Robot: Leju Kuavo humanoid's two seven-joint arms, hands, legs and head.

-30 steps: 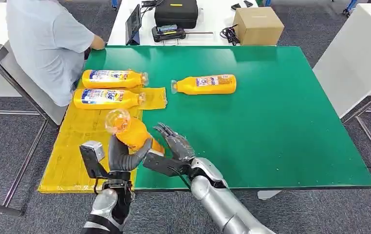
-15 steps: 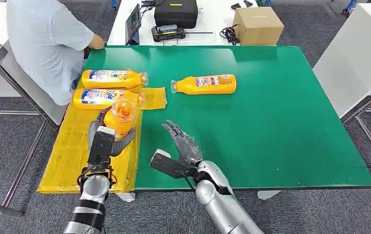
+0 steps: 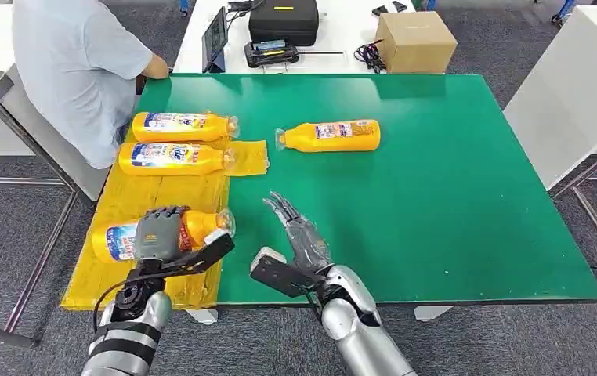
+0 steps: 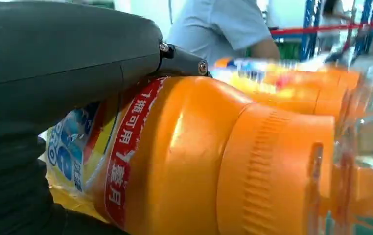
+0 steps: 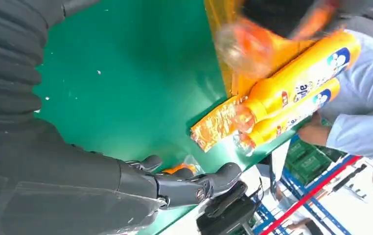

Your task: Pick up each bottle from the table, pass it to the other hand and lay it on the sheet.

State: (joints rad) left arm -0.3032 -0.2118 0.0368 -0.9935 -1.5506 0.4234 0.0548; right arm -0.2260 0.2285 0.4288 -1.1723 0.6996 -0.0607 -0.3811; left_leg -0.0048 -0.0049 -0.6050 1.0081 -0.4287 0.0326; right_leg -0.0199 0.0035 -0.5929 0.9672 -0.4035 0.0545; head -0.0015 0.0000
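The left hand (image 3: 158,233) wraps its fingers over the middle of an orange bottle (image 3: 171,232), holding it on its side low over the yellow sheet (image 3: 127,205), cap end toward the green table (image 3: 436,196). Whether the bottle already rests on the sheet or hangs just above it is hard to tell from the head view; the left wrist view gives a close look at its neck and label but not the contact underneath. The right hand (image 3: 299,235) hovers over the table beside the sheet's edge, fingers stretched apart and holding nothing.

Two more bottles (image 3: 174,141) lie side by side at the far end of the sheet, near a seated person (image 3: 76,70). A fourth bottle (image 3: 329,135) lies on the bare table, well apart from both hands.

The main risk is rolling. The bottle is round and lies near the sheet's table-side edge, so if the fingers let go while it is above the surface or tilted, it could roll off the sheet onto the table. The sheet looks thin and crinkled; fingers dragging away could bunch it up and nudge the bottle. The open right hand sits close by, and an early sweep toward the fourth bottle could clip the cap end.
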